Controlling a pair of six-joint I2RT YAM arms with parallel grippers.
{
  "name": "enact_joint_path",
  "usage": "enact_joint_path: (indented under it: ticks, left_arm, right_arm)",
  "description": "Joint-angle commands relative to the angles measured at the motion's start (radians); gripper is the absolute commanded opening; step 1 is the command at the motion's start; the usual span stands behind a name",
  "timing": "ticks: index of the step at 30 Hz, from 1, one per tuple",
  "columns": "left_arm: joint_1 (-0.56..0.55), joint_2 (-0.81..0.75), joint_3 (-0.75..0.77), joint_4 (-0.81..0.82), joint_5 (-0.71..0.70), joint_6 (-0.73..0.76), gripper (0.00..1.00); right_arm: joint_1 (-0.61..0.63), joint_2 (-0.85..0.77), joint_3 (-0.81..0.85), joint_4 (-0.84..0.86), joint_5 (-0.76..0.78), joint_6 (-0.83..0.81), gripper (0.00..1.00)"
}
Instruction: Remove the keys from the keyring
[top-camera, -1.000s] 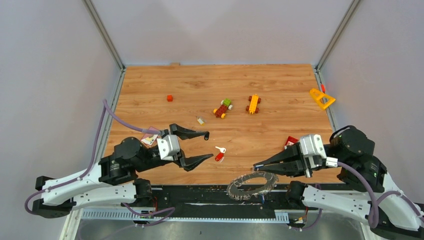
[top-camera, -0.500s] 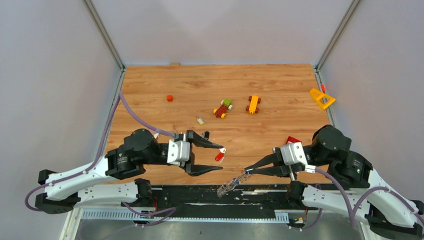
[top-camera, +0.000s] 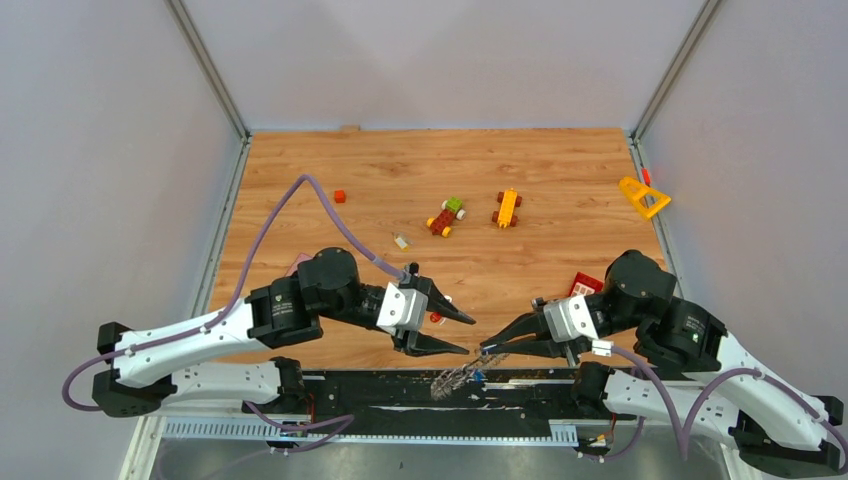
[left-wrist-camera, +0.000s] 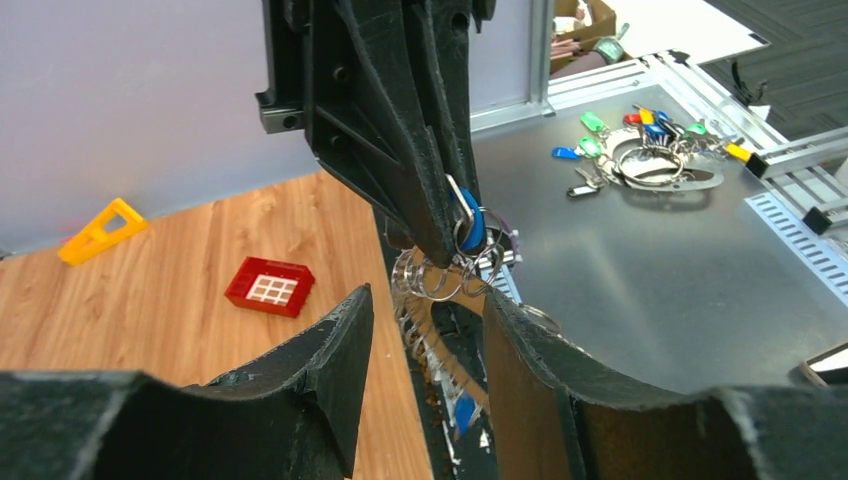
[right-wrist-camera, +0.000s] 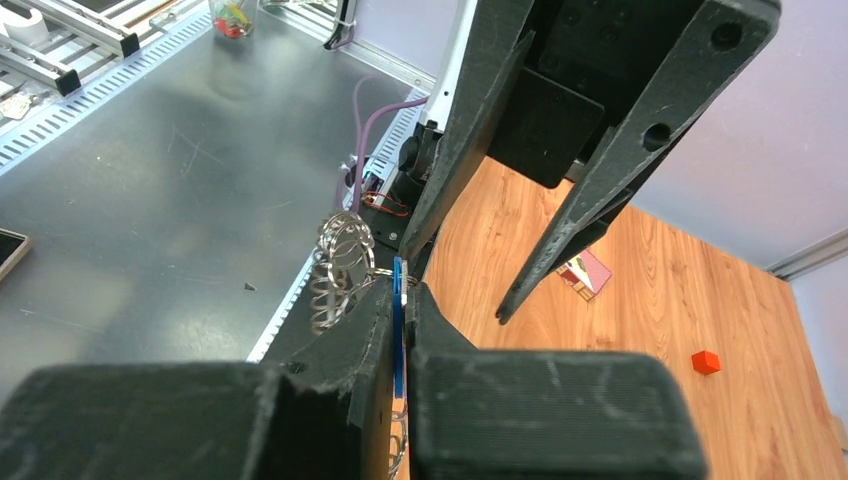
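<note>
My right gripper (right-wrist-camera: 402, 296) pinches a blue key (right-wrist-camera: 398, 350) at the bench (right-wrist-camera: 650, 300) edge, with the keyring (right-wrist-camera: 340, 262) just left of it. Opposite, my left gripper (right-wrist-camera: 455, 287) has its jaws apart.

The wooden table (top-camera: 540, 170) is orange-brown with plank grain. On it lie a yellow plastic triangle (top-camera: 643, 197) at the far right, a small red cube (top-camera: 340, 196) at the far left and a red square tile (left-wrist-camera: 269, 285) with a white grid at the near right. The coiled metal keyring (left-wrist-camera: 430, 282) is silver; the small metal key (left-wrist-camera: 470, 226) at it has a blue plastic head.
</note>
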Motion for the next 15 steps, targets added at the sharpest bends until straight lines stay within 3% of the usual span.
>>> enact_joint_path:
  ticks: [1, 15]
  left_arm:
    - [-0.002, 0.016, 0.035, 0.016, 0.07, 0.001, 0.51]
    - [-0.017, 0.064, 0.069, -0.011, 0.117, 0.013, 0.41]
  right_arm:
    - [0.004, -0.003, 0.006, 0.09, -0.03, -0.032, 0.0]
    - [0.004, 0.004, 0.006, 0.079, 0.0, -0.052, 0.0]
